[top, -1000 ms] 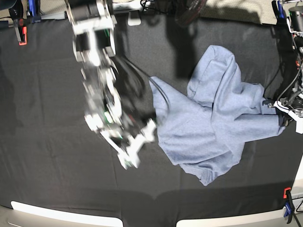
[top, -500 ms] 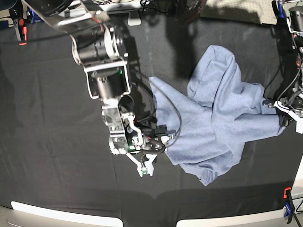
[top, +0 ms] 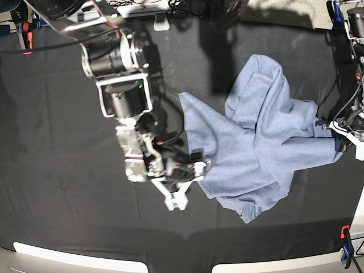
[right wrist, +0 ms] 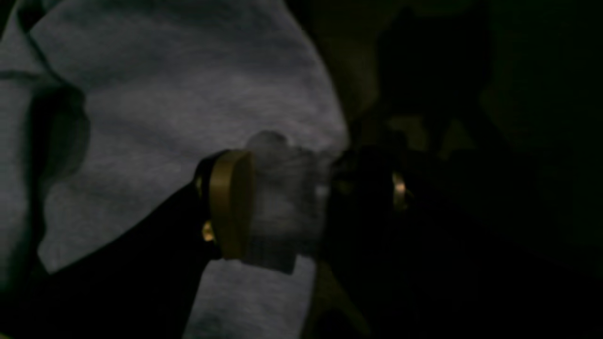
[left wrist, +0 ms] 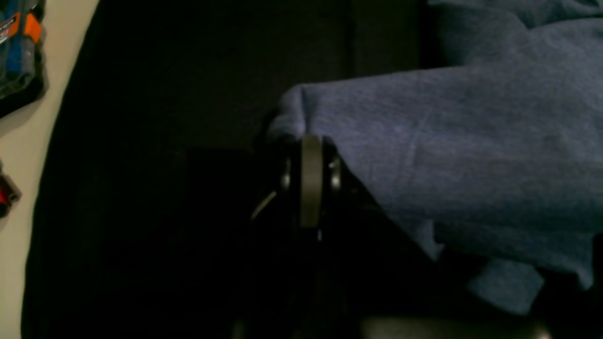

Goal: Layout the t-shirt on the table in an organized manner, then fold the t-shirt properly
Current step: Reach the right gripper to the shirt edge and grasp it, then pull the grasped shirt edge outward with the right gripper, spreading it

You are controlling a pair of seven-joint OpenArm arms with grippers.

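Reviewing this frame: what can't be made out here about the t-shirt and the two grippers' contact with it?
- Right wrist view: dark and blurred; whether the open right gripper has t-shirt edge between its jaws is unclear.
- Base view: right gripper at the shirt's near-left edge; its own arm and cables hide the contact.
- Base view: left gripper partly cut off by the frame edge.
- Left wrist view: left gripper in deep shadow.
- All views: sleeves and collar lost in folds.
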